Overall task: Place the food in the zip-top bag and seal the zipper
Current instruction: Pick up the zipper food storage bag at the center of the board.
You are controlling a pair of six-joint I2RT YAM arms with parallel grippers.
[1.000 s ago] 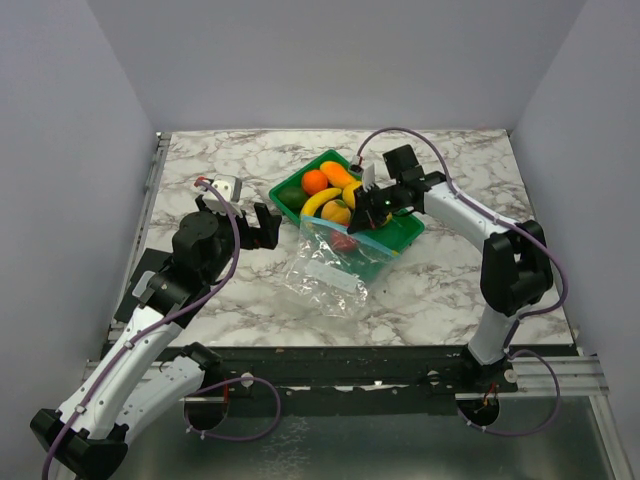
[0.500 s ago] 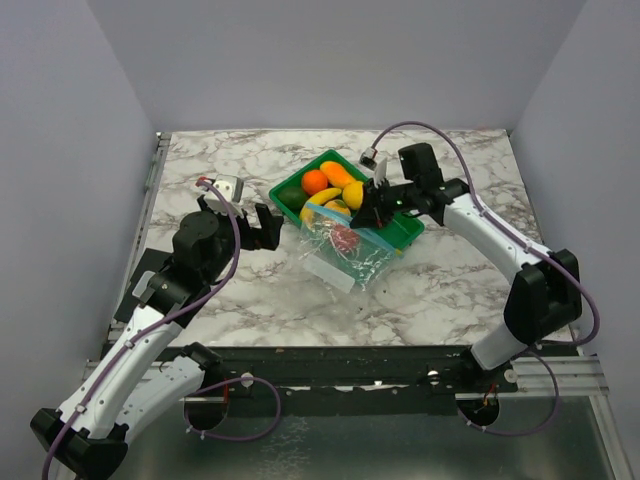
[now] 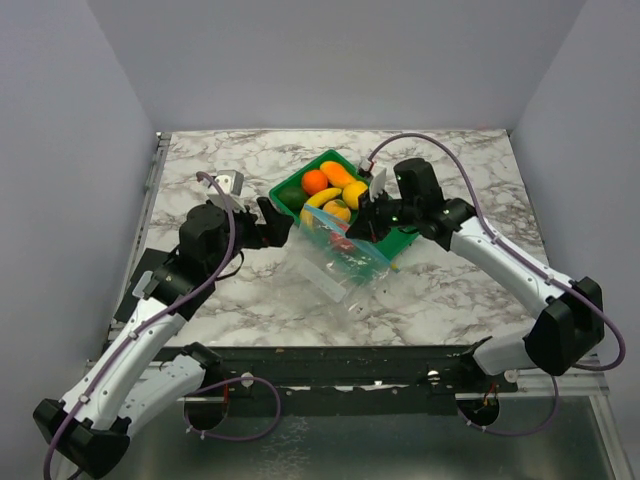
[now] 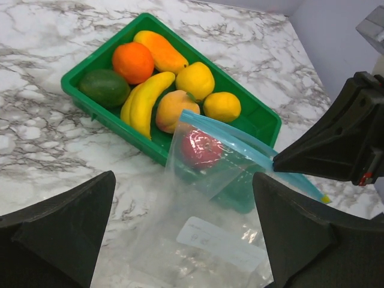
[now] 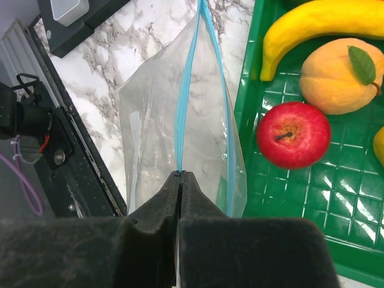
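Observation:
The clear zip-top bag [image 3: 345, 268] lies in front of the green tray [image 3: 403, 236], its mouth lifted. My right gripper [image 5: 180, 174] is shut on one side of the light blue zipper [image 5: 187, 90], holding that lip up; the other lip hangs apart. The food sits in the tray: an orange [image 4: 133, 62], a banana [image 4: 144, 102], lemons [image 4: 195, 80], a peach [image 4: 173, 108], a dark green piece [image 4: 104, 87] and a red apple [image 5: 293, 134], seen through the bag in the left wrist view. My left gripper [image 4: 183, 198] is open and empty, just left of the bag's mouth.
The tray's near rim [image 4: 144, 147] is right behind the bag. A white label [image 4: 219, 243] shows on the bag's side. The table's front edge with a black rail [image 3: 330, 355] runs below. A small grey box [image 3: 230, 182] sits at the left.
My right gripper has pulled the bag's blue lip up and toward the front, standing the mouth open. My left arm has swung right, closer to the tray and bag, still open.

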